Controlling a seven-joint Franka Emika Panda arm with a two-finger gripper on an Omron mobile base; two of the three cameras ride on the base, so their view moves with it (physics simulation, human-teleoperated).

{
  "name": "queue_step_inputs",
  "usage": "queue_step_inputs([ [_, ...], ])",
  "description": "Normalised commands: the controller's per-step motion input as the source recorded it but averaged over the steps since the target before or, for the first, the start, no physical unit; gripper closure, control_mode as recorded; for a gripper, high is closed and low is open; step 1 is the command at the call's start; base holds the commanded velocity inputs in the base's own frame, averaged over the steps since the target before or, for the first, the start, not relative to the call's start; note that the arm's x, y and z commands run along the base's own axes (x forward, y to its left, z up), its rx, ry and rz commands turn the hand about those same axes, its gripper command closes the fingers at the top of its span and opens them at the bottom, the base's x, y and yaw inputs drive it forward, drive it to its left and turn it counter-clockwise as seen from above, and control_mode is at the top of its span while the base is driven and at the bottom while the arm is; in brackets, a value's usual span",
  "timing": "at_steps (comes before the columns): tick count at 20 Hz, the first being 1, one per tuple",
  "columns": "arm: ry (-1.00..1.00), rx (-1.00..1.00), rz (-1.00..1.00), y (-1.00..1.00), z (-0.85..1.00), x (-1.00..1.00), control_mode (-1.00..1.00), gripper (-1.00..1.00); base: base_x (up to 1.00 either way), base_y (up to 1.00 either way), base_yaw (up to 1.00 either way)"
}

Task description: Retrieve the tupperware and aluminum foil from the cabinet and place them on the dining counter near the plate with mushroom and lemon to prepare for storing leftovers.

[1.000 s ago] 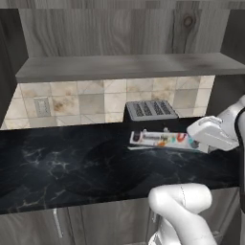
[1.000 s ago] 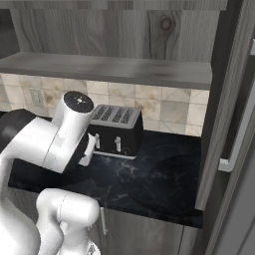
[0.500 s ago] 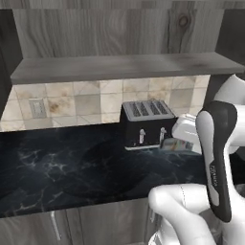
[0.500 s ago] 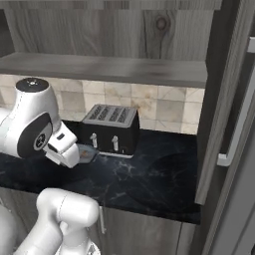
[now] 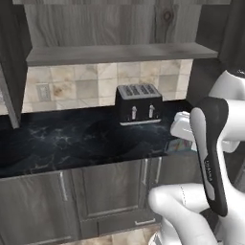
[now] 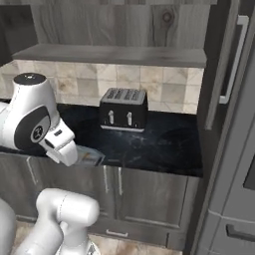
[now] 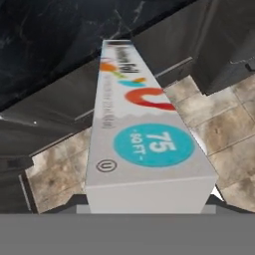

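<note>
Gripper (image 6: 74,155): clamped on the near end of the aluminum foil (image 7: 139,134), jaws set to the carton's width; the fingertips themselves are hidden under the box in the hand view
Aluminum foil: held out from the hand, its long body running toward 12 o'clock in the hand view, hanging over the floor (image 7: 219,124) and the low cupboards (image 6: 144,199), just off the front edge of the narrow black desk (image 5: 72,139)
Toaster (image 5: 139,103): on the desk at 11 o'clock from the hand in the left base view, apart from the carton
Risk, swing: the long free end could clip the desk edge or the tall cabinet (image 6: 224,99) as the base turns
Risk, slip: an end grip leaves leverage for the carton to droop or twist out
Risk, placing: dining counter and plate are out of sight, so I cannot judge clearance there
</note>
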Motion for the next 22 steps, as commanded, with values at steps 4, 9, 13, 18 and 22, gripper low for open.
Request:
queue_step_inputs([
  [4,0.0,0.0,0.0,0.0,0.0,0.0,1.0,1.0,-1.0,0.13,-0.08],
  [9,0.0,0.0,0.0,0.0,0.0,0.0,1.0,1.0,-0.87,-0.06,-0.46],
  [13,0.0,0.0,0.0,0.0,0.0,0.0,1.0,1.0,-0.49,-0.27,-0.7],
  [18,0.0,0.0,0.0,0.0,0.0,0.0,1.0,1.0,-0.09,-0.39,-0.8],
  [22,0.0,0.0,0.0,0.0,0.0,0.0,1.0,1.0,0.09,-0.44,-0.79],
])
